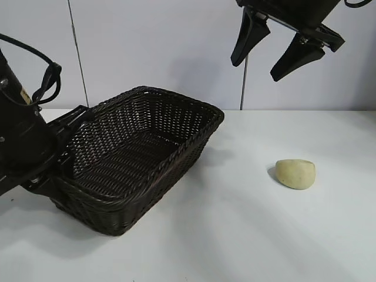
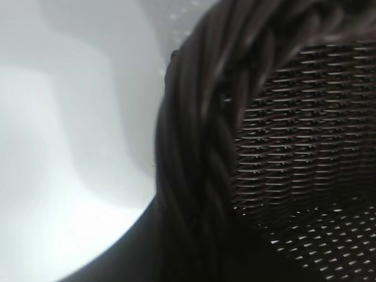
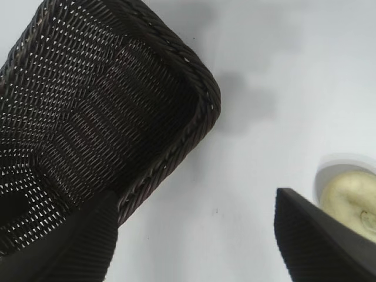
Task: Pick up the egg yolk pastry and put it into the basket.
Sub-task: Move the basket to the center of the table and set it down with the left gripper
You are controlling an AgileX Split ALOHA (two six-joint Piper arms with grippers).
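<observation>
The egg yolk pastry (image 1: pixel 295 173) lies on the white table (image 1: pixel 235 235) at right of centre, well apart from the basket (image 1: pixel 176 154) at left. The right gripper (image 1: pixel 276 50) hangs at the upper right, fingers spread and empty. The left gripper sits at the basket's left rim, seemingly gripping it; its fingers cannot be made out.

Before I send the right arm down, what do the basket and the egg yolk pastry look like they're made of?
The basket looks like dark brown woven wicker: fine open weave in the walls and floor, thick braided rim, slight sheen. The egg yolk pastry looks like a pale yellow-green dough or a moulded replica, smooth and matte; which one cannot be told by sight. The right gripper hangs open above it.
</observation>
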